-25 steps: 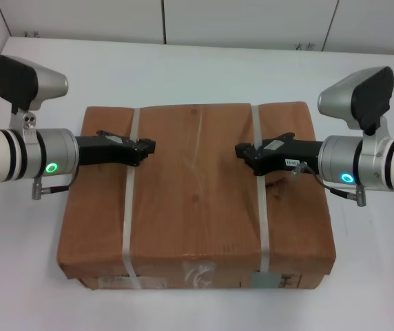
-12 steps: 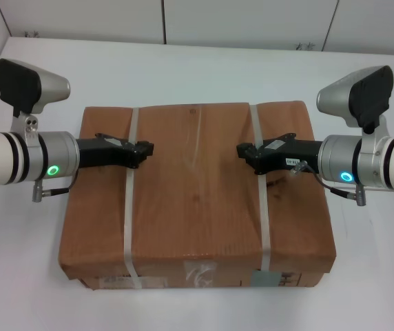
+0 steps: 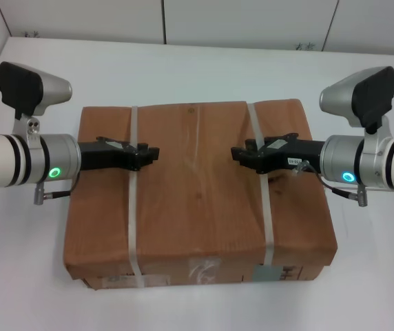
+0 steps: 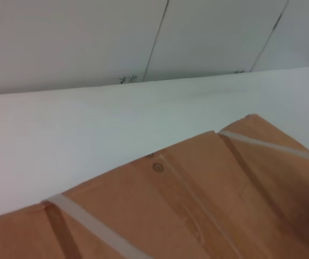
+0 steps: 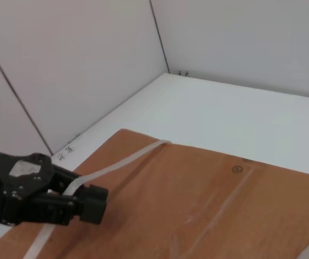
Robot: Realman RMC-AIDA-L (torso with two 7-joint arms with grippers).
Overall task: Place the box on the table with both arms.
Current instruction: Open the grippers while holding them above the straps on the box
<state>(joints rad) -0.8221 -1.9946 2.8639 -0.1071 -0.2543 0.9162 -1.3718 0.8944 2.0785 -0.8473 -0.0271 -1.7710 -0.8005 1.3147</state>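
— Starting from the left: what is that arm doing?

— The left claw [image 3: 149,153] is reaching in over the top of the box [image 3: 197,200], its tip sitting at the left strap [image 3: 133,200]. In the right wrist view the same claw [image 5: 92,202] is showing with the strap lifting up right beside its tip, so it looks to be hooking or pinching that strap, though I cannot tell whether its fingers are spread or pressed together.

— And the box itself?

— It is lying flat in the middle of the white worktop [image 3: 197,69], labels facing the robot. I cannot tell whether its base is resting fully on the worktop or hanging just above it.

— The right side?

— The right claw [image 3: 242,156] is mirroring the other, coming in over the top and sitting at the right strap [image 3: 262,200]. Again, I cannot tell whether it is spread or pinching the strap.

— So how far along is it?

— Late, I would judge. The box is already down on or nearly down on the worktop, square and level. What is remaining, as I read it, is settling it fully, letting go of both straps and pulling the arms out sideways.
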